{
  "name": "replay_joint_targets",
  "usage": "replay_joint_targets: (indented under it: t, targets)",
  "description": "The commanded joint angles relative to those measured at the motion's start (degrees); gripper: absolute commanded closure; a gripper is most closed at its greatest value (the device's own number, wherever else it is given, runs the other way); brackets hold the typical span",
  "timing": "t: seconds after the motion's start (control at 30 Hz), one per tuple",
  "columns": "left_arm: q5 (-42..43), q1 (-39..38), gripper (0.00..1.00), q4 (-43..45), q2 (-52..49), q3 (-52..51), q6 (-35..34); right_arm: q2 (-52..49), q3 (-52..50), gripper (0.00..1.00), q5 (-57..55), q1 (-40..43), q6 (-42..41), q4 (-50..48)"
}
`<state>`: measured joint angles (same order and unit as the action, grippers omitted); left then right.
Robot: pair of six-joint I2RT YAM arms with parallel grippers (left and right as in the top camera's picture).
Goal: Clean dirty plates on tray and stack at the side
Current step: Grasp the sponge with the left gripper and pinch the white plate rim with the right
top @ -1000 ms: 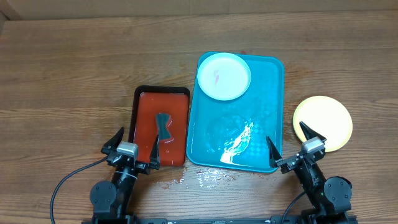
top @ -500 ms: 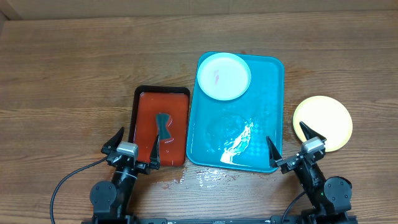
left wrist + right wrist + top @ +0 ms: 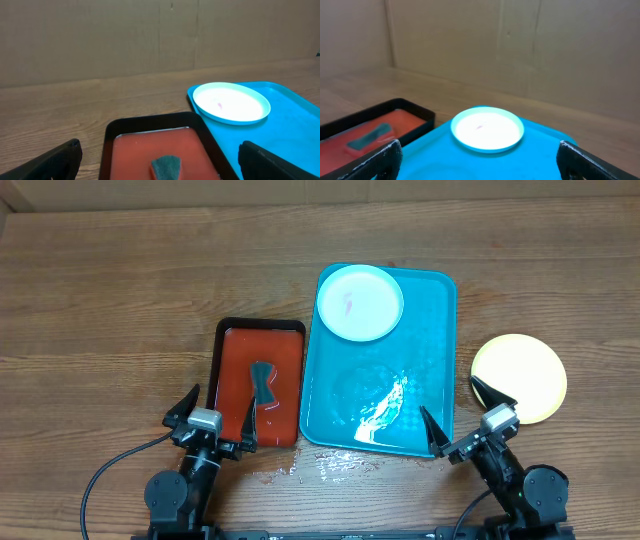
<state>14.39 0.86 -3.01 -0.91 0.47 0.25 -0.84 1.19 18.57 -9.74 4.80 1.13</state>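
Note:
A pale mint-rimmed plate [image 3: 360, 302] with a small pink smear lies at the far left corner of the teal-blue tray [image 3: 420, 370]; it also shows in the left wrist view [image 3: 231, 102] and the right wrist view [image 3: 487, 128]. A yellow-green plate [image 3: 520, 378] lies on the table right of the tray; whether it is one plate or a stack I cannot tell. My left gripper [image 3: 215, 412] is open and empty at the near end of the red tray. My right gripper [image 3: 460, 420] is open and empty at the teal tray's near right corner [image 3: 485, 160].
A black-rimmed red tray [image 3: 258, 385] left of the teal tray holds a grey-green sponge [image 3: 262, 380], seen also from the left wrist [image 3: 166, 167]. Water glistens in the teal tray [image 3: 385, 408] and on the table by its near edge [image 3: 335, 465]. A cardboard wall stands behind.
My right gripper has turned slightly left toward the teal tray. The left arm and the plates have not moved.

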Motion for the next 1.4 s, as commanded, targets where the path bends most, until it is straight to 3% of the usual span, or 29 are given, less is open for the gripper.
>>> replay_joint_targets:
  t: [0.0,0.5,0.67,0.83,0.93,1.03,1.13,1.37]
  targets:
    - [0.46,0.33,0.0,0.04,0.42,-0.2,0.96,-0.92,6.86,0.0,2.49,0.11,-4.61,1.27]
    - [0.46,0.35,0.0,0.04,0.42,-0.2,0.96,-47.39,60.65,0.0,3.1,0.04,-5.01,47.08]
    - [3.08,0.26,0.0,2.93,0.42,-0.2,0.63,-55.36,67.23,0.0,11.87,0.04,-5.07,52.63]
    - [17.25,0.24,0.0,3.04,0.42,-0.2,-0.68,-58.49,67.36,0.0,18.45,0.04,-5.07,52.65]
    - [20.37,0.24,0.0,7.15,0.42,0.59,-7.1,-59.76,67.36,0.0,18.1,0.07,-5.11,53.72]
    - [14.51,0.28,0.0,1.42,-0.85,6.6,-13.18,-60.33,67.36,0.0,12.63,0.07,-9.46,53.42]
    - [11.13,0.28,0.0,-8.59,-6.08,16.57,-11.63,-61.18,67.36,0.13,6.58,0.04,-13.92,52.76]
    - [10.69,0.28,0.0,-40.46,-37.57,48.68,-2.89,-66.6,67.91,0.14,5.88,0.04,-15.72,52.22]
